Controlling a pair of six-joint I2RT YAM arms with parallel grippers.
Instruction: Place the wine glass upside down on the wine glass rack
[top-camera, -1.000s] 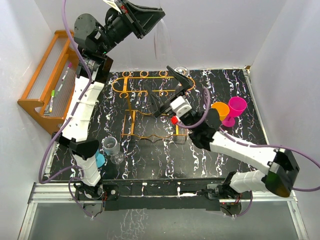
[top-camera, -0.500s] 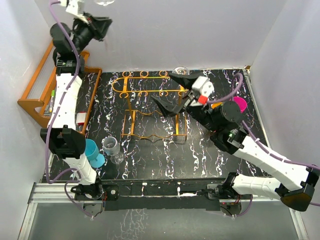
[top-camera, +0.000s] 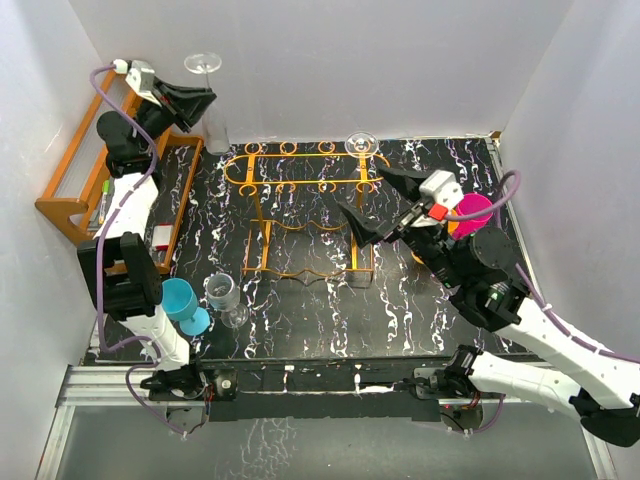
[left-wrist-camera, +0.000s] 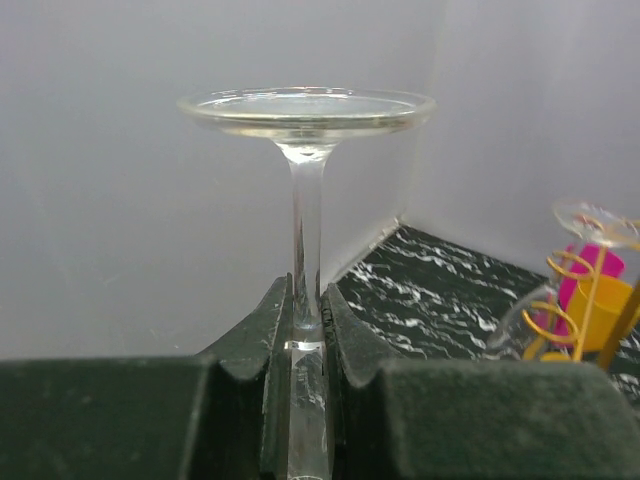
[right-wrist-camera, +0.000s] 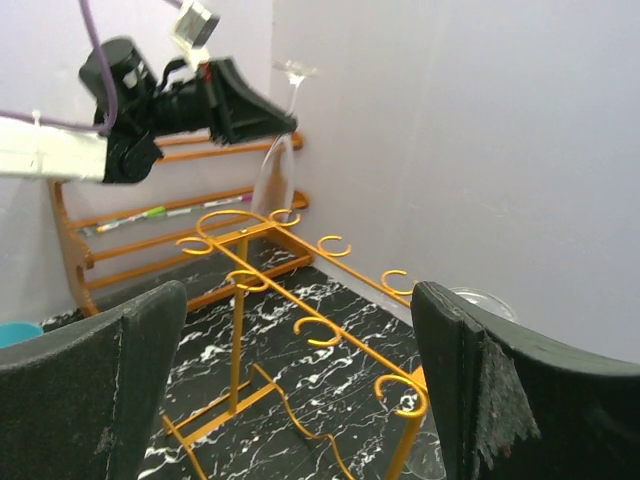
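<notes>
My left gripper (top-camera: 197, 101) is shut on the stem of a clear wine glass (top-camera: 215, 128) and holds it upside down, foot up, high at the back left corner. In the left wrist view the stem (left-wrist-camera: 306, 220) stands between the fingers (left-wrist-camera: 262, 330), under the round foot. The orange-gold wire wine glass rack (top-camera: 300, 158) stands at the middle back of the table, to the right of the held glass. My right gripper (top-camera: 384, 201) is open and empty above the rack's right end. The right wrist view shows the rack (right-wrist-camera: 300, 312) and the held glass (right-wrist-camera: 276, 172) beyond it.
A second clear glass (top-camera: 361, 143) hangs at the rack's back right corner. A brown wooden stepped rack (top-camera: 75, 175) stands against the left wall. A teal cup (top-camera: 181, 300) and a clear glass (top-camera: 224, 294) stand front left. An orange cup (top-camera: 441, 214) and a magenta glass (top-camera: 473, 212) stand on the right.
My left arm has swung from the back middle to the back left corner, carrying the wine glass. My right arm has drawn back to the right, its gripper still open.
</notes>
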